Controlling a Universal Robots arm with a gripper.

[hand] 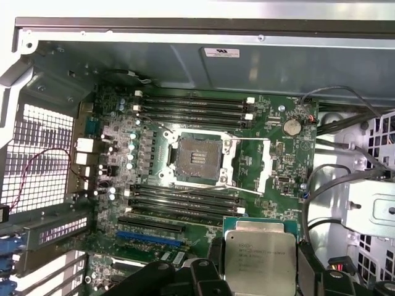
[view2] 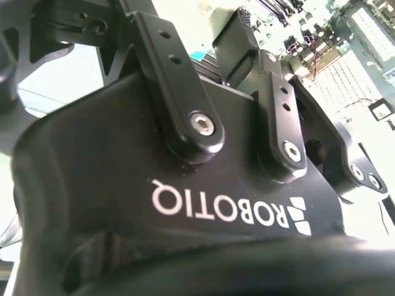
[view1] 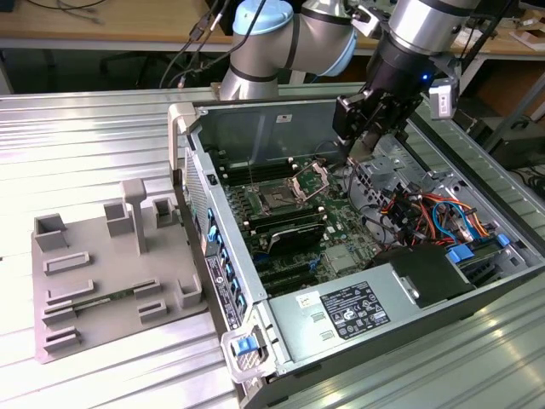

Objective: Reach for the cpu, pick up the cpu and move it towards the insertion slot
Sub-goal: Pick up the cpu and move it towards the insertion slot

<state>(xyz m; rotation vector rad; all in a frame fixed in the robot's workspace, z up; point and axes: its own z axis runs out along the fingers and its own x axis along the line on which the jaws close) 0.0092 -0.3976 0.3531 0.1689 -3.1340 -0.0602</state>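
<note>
Gripper (view1: 368, 129) hangs over the open computer case (view1: 255, 115), above the back part of the green board (view1: 336, 223), toward the exterior view's right of the socket. In the first wrist view the chip (hand: 258, 261) sits between the two black fingers (hand: 311, 268), silver top facing the camera. Fingers closed in on its two sides and holding it, chip lifted clear of the board. In the second wrist view the gripper body (view2: 185, 203) is seen close up with its linkage bars; the fingertips cannot be made out there.

Socket (hand: 196, 155) is open and dark inside a silver frame, with its hinged steel bracket (hand: 250, 161) swung open and upright. In the exterior view the socket (view1: 278, 201) lies near the middle of the board and the bracket (view1: 313, 180) stands up behind it. Chip is apart from the socket, not over it; black memory slots (hand: 185, 200) lie between chip and socket in the first wrist view.

Grey tray (view1: 102, 281) with moulded recesses rests on the ribbed metal worktop (view1: 85, 145), toward the exterior view's left, just beside the case. Grey power supply box (view1: 353, 311) with a white label fills the case's near corner. Red, blue and orange cables (view1: 434, 213) bunch at the case's side on the exterior view's right.
</note>
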